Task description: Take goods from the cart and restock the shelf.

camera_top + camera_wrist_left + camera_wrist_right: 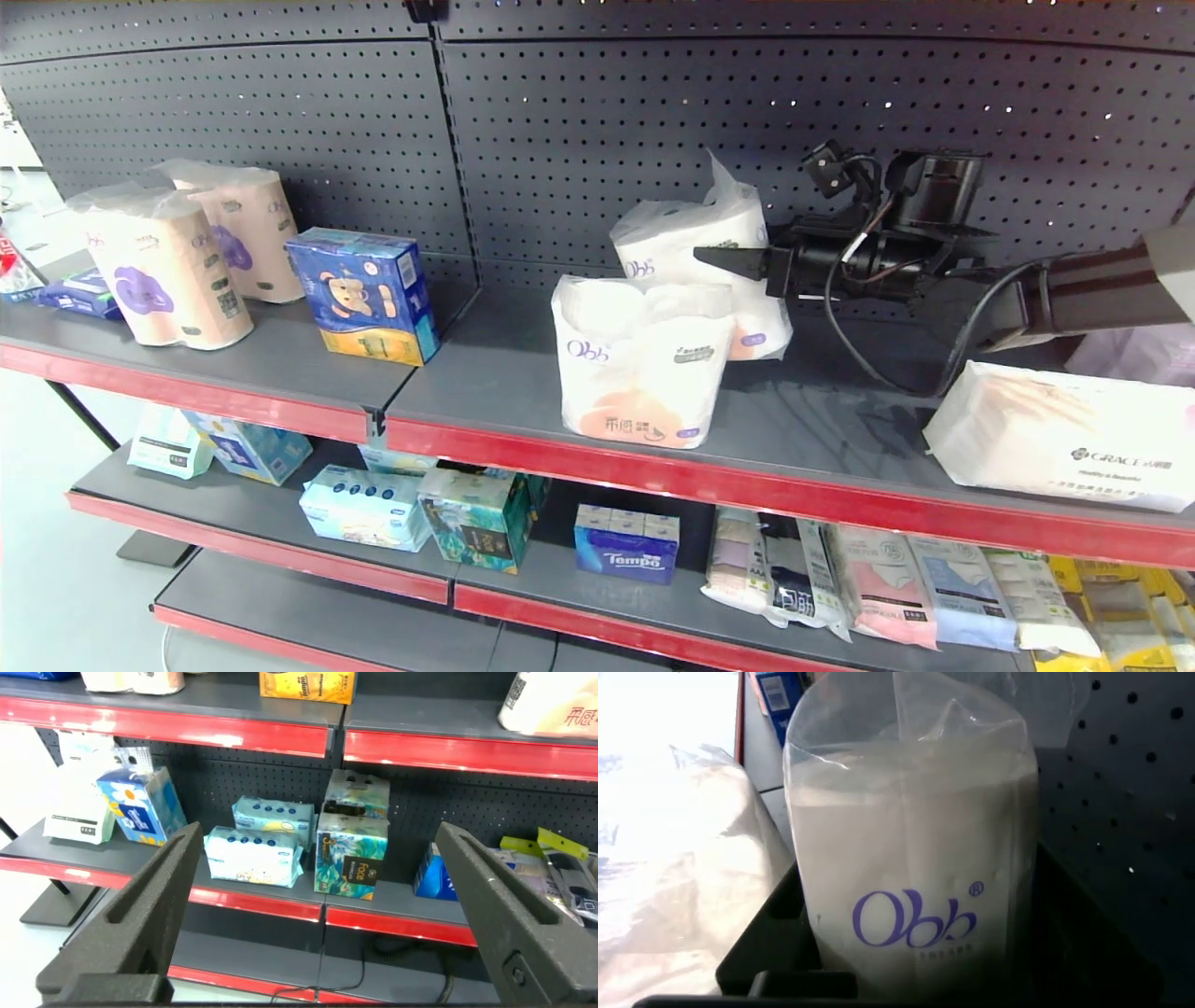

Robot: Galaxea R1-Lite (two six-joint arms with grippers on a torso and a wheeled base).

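Observation:
A white toilet paper pack (686, 233) stands tilted at the back of the top shelf (822, 420), close to the pegboard wall. My right gripper (719, 257) reaches in from the right and is shut on it. In the right wrist view the same pack (915, 859) sits between the dark fingers (757, 952). A second, matching pack (639, 359) stands upright just in front of it, near the shelf's red front edge. My left gripper (318, 905) hangs open and holds nothing, facing the lower shelves with their tissue boxes (257, 845).
On the top shelf, a flat white tissue pack (1064, 434) lies at the right. A blue box (369, 294) and two pink roll packs (163, 266) stand at the left. Bare shelf lies between the blue box and the white packs. Lower shelves hold several small packs.

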